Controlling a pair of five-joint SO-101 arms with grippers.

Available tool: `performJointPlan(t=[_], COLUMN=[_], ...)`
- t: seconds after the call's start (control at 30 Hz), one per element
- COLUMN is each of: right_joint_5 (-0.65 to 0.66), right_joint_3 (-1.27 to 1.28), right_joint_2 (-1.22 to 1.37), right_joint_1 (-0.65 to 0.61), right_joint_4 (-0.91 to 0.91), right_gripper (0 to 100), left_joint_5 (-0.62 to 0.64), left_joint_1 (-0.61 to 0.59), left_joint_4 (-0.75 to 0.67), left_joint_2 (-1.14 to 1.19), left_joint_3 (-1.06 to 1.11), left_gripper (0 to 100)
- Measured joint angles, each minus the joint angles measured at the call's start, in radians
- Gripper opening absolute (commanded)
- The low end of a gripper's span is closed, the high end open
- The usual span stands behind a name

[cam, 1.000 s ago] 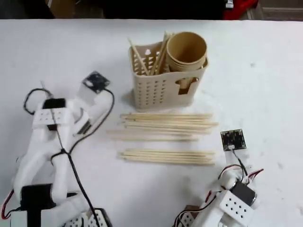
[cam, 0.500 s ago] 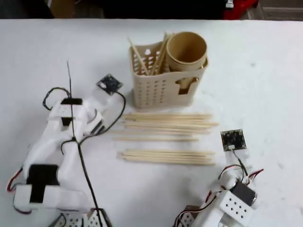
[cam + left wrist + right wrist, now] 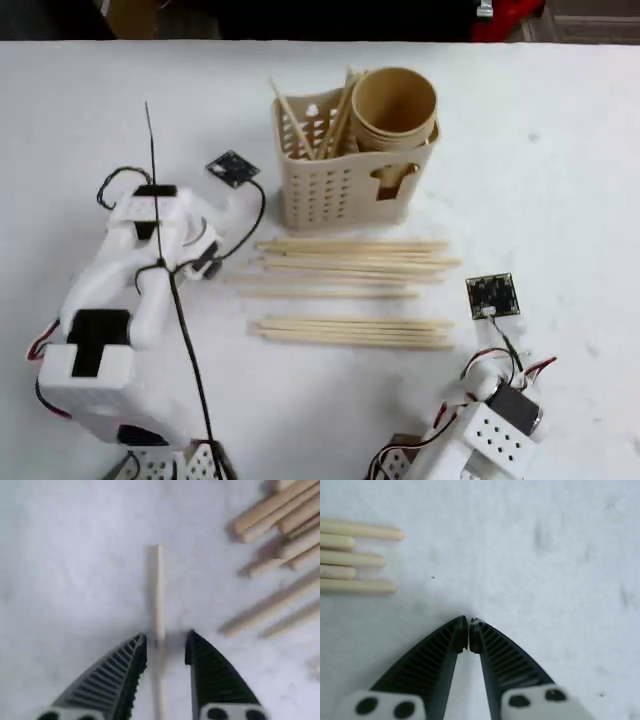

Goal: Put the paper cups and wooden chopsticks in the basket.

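**While one chopstick lies between the left jaws: stock on the desk**

As the cups are already stowed, you have only sticks left to handle.

- Item 1, basket: stands upright midway along the far edge of the desk. It holds the paper cups, nested in one stack, and a few stowed chopsticks leaning beside them.
- Item 2, upper bundle: loose sticks lying flat in the middle of the desk, just in front of the basket and parallel to the near edge.
- Item 3, lower bundle: a tighter row, closer to the near edge.
- Item 4, single chopstick: lies apart from the bundles on their left-edge side, running between the jaws of your left gripper. The jaws are spread to either side of it and are not seen to touch it.
- Item 5, right gripper: jaws pressed together on nothing, low over bare desk toward the near right corner, near the bundle's ends.

Handling, as judged: each stick is light, stiff, thin and smooth. It will likely roll or skate when nudged, and it offers little height off the surface. Pinch square across the stick. A hold near the end will probably let it tip into the basket upright, though it may swing.
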Motion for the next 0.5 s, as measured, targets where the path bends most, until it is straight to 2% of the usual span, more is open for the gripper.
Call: performJointPlan(t=[0.1, 0.3, 0.5], right_joint_5=[0.000, 0.000, 0.000], right_joint_3=[0.000, 0.000, 0.000], right_joint_2=[0.000, 0.000, 0.000], right_joint_1=[0.000, 0.000, 0.000], right_joint_4=[0.000, 0.000, 0.000], right_gripper=[2.4, 2.4, 2.4], left_joint_5=[0.000, 0.000, 0.000], left_joint_1=[0.000, 0.003, -0.003], left_joint_4=[0.046, 0.110, 0.110], left_joint_2=[0.046, 0.103, 0.081], left_joint_3=[-0.055, -0.130, -0.130], left_gripper=[12, 2, 2])
